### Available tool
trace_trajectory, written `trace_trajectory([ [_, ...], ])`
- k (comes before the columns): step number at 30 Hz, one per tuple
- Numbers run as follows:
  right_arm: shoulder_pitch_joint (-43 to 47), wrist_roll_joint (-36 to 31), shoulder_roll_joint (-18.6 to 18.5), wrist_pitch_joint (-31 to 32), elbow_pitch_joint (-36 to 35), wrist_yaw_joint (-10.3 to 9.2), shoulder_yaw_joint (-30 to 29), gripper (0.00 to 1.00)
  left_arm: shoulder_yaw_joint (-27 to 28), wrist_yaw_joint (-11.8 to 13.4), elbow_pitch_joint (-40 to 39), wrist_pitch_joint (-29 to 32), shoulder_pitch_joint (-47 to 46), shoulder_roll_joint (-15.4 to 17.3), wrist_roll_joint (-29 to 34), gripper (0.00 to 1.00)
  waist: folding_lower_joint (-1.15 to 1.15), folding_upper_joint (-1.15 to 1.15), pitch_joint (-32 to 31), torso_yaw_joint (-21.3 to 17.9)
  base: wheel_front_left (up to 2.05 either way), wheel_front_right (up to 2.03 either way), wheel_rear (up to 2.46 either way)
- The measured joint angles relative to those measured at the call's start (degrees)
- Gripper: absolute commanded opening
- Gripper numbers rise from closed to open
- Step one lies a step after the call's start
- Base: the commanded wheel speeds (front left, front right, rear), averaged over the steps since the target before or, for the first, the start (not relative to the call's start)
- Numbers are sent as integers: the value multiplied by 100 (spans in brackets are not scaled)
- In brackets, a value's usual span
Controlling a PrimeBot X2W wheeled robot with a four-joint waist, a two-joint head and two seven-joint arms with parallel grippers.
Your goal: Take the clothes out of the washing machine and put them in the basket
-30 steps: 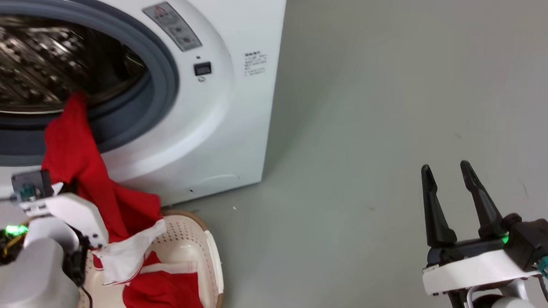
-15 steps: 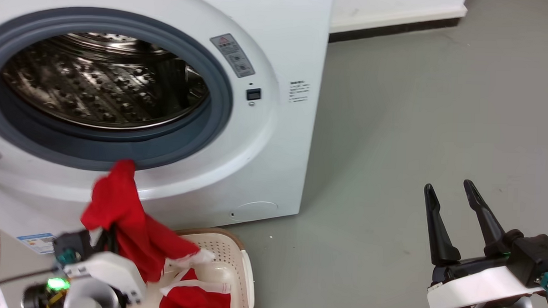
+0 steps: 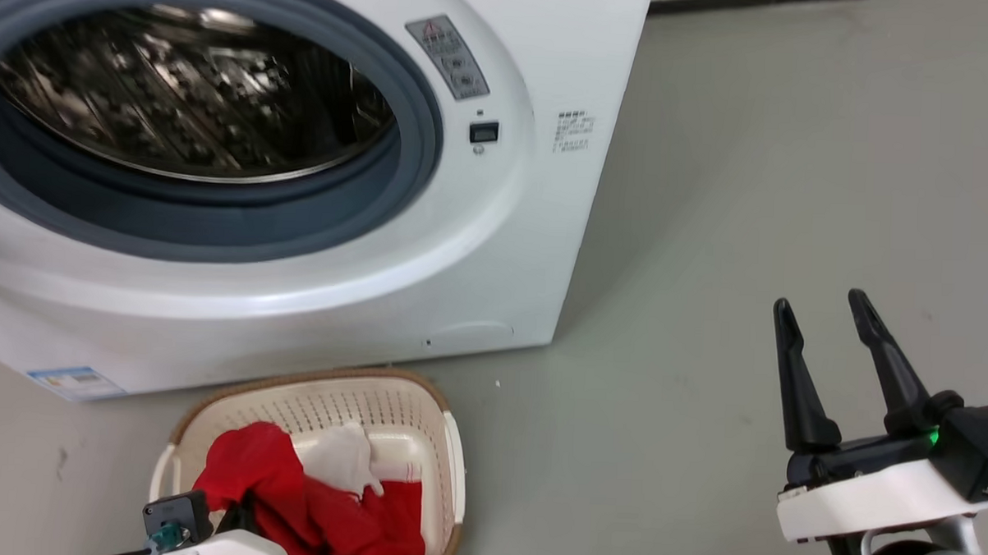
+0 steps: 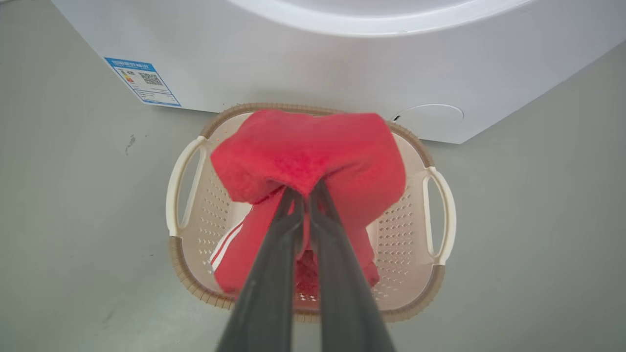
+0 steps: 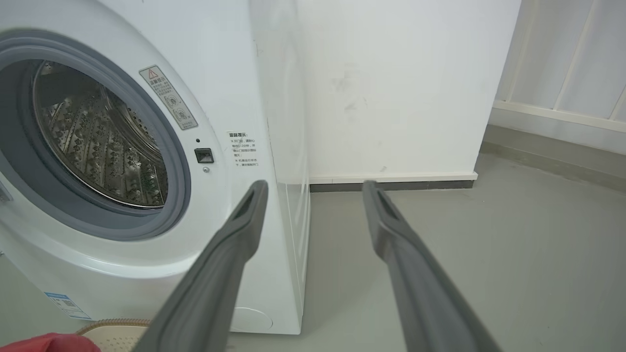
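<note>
Pinching a red garment point(image 4: 313, 146) in the tightly pressed jaws of the left gripper point(image 4: 305, 189), over the basket point(image 4: 442, 215) and the other clothes point(image 3: 371, 515) heaped there. Best to lower well inside the rim before releasing, avoiding folds draped over the edge. Further right, holding the right gripper point(image 3: 818, 301) idle, jaws spread. Beyond, facing the washing machine point(image 3: 545, 230), drum point(image 3: 188, 94) seemingly empty.
</note>
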Motion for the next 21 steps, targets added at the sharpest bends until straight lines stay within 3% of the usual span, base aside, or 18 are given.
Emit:
trace_trajectory([
  [10,-406,181,-190,-163,14,0,-69,100,73,40,994,-312,-1026,100,-5,0,1,0,1033,-260,0,0,0],
  [21,-868,402,-338,-500,219,0,-20,100,563,32,2512,-578,-2208,356,-379,0,1,0,2275,-633,0,0,0],
])
